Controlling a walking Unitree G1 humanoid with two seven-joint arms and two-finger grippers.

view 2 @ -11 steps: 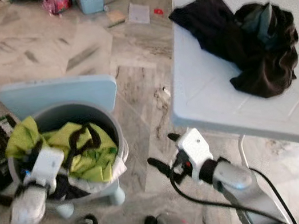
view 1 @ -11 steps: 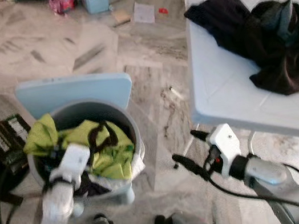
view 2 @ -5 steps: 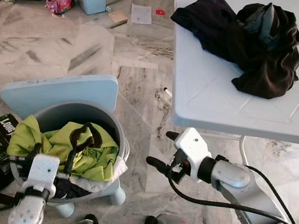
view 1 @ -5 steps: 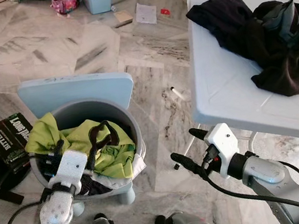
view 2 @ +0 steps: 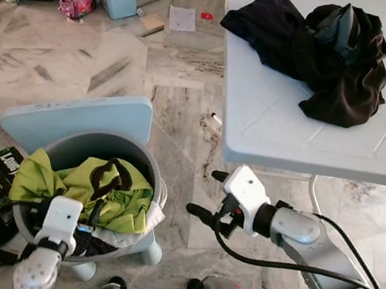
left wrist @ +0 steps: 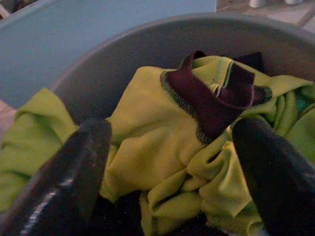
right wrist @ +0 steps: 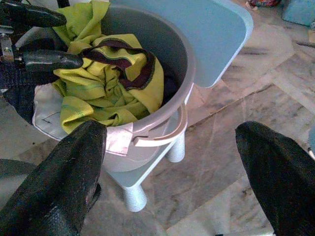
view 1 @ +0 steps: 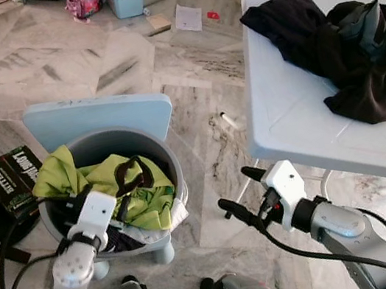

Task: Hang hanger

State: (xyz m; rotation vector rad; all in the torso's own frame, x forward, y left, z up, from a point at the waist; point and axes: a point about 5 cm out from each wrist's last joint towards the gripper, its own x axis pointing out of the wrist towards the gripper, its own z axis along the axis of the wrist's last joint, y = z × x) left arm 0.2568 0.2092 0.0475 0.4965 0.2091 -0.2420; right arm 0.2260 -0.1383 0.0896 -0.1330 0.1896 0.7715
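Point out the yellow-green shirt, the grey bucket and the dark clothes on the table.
yellow-green shirt [view 1: 143, 202], left eye view, on its front fold.
grey bucket [view 2: 114, 141], right eye view, on its inner back wall.
dark clothes [view 1: 334, 52], left eye view, on the pile's middle.

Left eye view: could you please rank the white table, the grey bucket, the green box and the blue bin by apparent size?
1. white table
2. grey bucket
3. green box
4. blue bin, though it sits farther away.

My bucket [view 1: 170, 165] looks like smooth grey plastic, its lid [view 1: 99, 118] matt pale blue. The shirt [view 1: 138, 195] inside is soft yellow-green cloth. At two o'clock, dark crumpled clothes [view 1: 341, 51] lie on a smooth white table [view 1: 286, 120]. The floor [view 1: 73, 61] is glossy veined marble.
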